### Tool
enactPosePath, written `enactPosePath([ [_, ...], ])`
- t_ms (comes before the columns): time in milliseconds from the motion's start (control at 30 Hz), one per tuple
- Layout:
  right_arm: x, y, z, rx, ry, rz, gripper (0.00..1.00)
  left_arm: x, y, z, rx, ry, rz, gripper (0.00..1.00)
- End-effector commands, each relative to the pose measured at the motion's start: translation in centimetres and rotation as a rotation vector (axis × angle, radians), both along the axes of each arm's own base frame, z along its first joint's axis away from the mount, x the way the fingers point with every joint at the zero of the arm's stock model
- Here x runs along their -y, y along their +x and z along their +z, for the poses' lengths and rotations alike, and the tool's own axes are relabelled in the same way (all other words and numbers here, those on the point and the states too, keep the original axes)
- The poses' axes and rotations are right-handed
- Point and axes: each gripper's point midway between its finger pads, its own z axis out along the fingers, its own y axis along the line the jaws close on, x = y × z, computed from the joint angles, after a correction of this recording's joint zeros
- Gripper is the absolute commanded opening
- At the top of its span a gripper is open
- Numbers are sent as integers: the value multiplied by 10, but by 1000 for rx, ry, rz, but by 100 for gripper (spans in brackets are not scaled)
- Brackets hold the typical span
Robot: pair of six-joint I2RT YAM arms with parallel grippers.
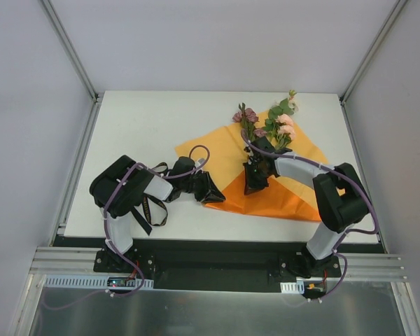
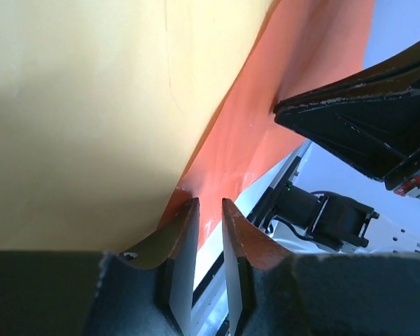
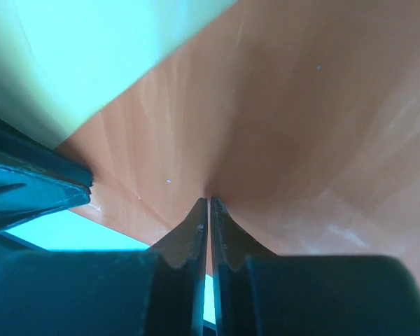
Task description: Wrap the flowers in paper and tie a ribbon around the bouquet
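The orange paper (image 1: 294, 199) lies on the white table (image 1: 140, 126), its orange side folded up over the paler side along the near edge. The flowers (image 1: 273, 122), pink and mauve with green leaves, rest on its far part with stems pointing toward me. My right gripper (image 1: 254, 183) (image 3: 209, 199) is shut with its tips on the flat orange flap just below the stems. My left gripper (image 1: 213, 190) (image 2: 208, 203) is at the paper's near-left edge (image 2: 266, 119), jaws slightly apart, with the sheet at their tips. A black ribbon (image 1: 148, 210) lies on the table under my left arm.
White walls with metal corner posts (image 1: 77, 63) enclose the table on three sides. The two grippers are close together, and the right one's black fingers (image 2: 364, 126) show in the left wrist view. A metal rail (image 1: 217, 269) runs along the near edge.
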Motion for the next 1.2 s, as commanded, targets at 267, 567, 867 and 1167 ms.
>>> enactPosePath([
  [267, 5, -12, 10, 97, -30, -31, 3, -8, -5, -3, 47, 33, 12, 19],
  [567, 6, -9, -16, 59, -68, -82, 1, -16, -8, 42, 137, 8, 37, 50],
  [867, 8, -9, -13, 74, -79, -36, 1, -73, -36, 40, 25, 141, 325, 61],
  [1167, 1, -8, -13, 82, -44, -5, 1, -72, -24, 21, -34, 174, 546, 52],
])
